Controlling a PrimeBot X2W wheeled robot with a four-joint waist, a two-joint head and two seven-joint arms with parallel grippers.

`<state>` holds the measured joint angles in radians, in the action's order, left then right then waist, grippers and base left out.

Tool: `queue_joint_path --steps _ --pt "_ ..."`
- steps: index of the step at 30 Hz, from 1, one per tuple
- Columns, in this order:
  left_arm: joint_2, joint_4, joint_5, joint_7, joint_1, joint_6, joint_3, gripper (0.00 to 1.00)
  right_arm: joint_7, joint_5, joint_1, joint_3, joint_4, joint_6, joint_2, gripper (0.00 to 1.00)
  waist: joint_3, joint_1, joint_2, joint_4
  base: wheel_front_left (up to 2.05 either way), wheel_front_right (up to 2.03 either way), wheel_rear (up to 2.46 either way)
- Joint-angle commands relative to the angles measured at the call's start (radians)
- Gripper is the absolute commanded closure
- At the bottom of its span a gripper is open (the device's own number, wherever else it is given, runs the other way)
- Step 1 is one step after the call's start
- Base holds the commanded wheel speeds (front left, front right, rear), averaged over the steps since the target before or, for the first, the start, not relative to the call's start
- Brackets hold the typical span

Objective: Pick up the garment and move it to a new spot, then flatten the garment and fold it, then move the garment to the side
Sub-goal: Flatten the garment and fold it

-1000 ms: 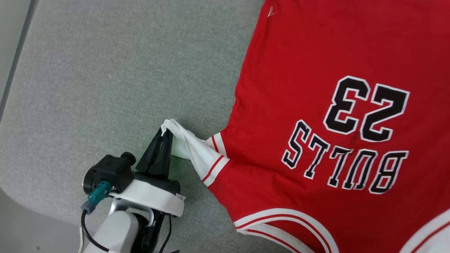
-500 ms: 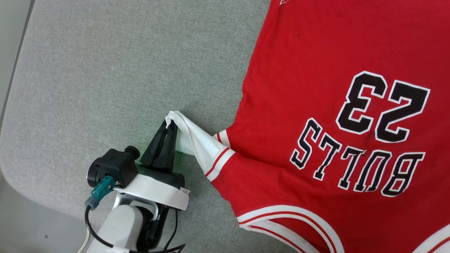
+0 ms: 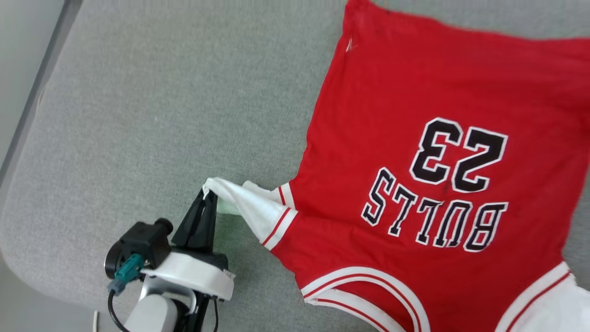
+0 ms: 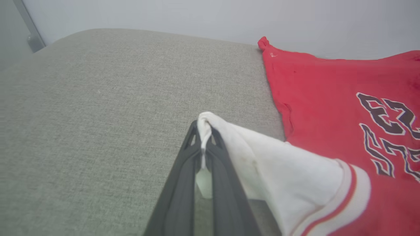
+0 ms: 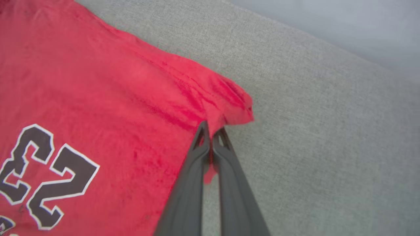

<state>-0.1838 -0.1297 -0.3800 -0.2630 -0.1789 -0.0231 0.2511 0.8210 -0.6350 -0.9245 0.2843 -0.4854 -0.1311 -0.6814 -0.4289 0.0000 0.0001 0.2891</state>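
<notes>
Both my left fingers (image 4: 178, 190) and right fingers (image 5: 190, 183) grip the garment (image 3: 415, 92); its sleeve (image 4: 279, 170) is still bunched at my left fingers, so flattening is still underway.

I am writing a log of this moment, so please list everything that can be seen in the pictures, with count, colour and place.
garment: one, red with black lettering, spread on the padded surface.
padded surface: one, grey, under the garment.
wrist camera: one, black with a teal plug, on the left arm.
left pincer: one, dark, shut on a white sleeve.
right pincer: one, dark, shut on the garment's red edge.
</notes>
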Motion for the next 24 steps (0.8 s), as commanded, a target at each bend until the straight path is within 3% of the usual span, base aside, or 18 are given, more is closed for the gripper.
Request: queue_joint_path --steps 1,8,14,17,24 --pt "-0.005 -0.002 0.000 -0.003 0.011 0.003 -0.004 1.00 -0.006 -0.010 0.024 0.005 0.010 0.001 -0.012 1.00 0.060 0.0000 -0.0001 -0.032 0.00 0.00 0.00" --pt "-0.020 -0.021 -0.007 -0.003 0.091 0.022 -0.031 1.00 -0.091 -0.125 0.266 0.057 0.189 0.001 -0.155 1.00 0.192 0.0000 -0.0001 -0.088 0.00 0.00 0.00" --pt "-0.040 -0.016 -0.016 -0.002 0.156 0.040 -0.052 1.00 -0.142 -0.194 0.531 0.003 0.313 0.001 -0.233 1.00 0.257 0.0000 -0.0001 -0.143 0.00 0.00 0.00" --pt "-0.047 -0.011 -0.019 -0.002 0.185 0.051 -0.062 1.00 -0.155 -0.219 0.676 -0.050 0.350 0.001 -0.238 1.00 0.281 0.0000 -0.0001 -0.169 0.00 0.00 0.00" --pt "-0.059 0.000 -0.034 0.000 0.229 0.069 -0.083 1.00 -0.132 -0.233 0.952 -0.134 0.418 0.001 -0.164 1.00 0.305 0.0000 -0.0001 -0.226 0.00 0.00 0.00"
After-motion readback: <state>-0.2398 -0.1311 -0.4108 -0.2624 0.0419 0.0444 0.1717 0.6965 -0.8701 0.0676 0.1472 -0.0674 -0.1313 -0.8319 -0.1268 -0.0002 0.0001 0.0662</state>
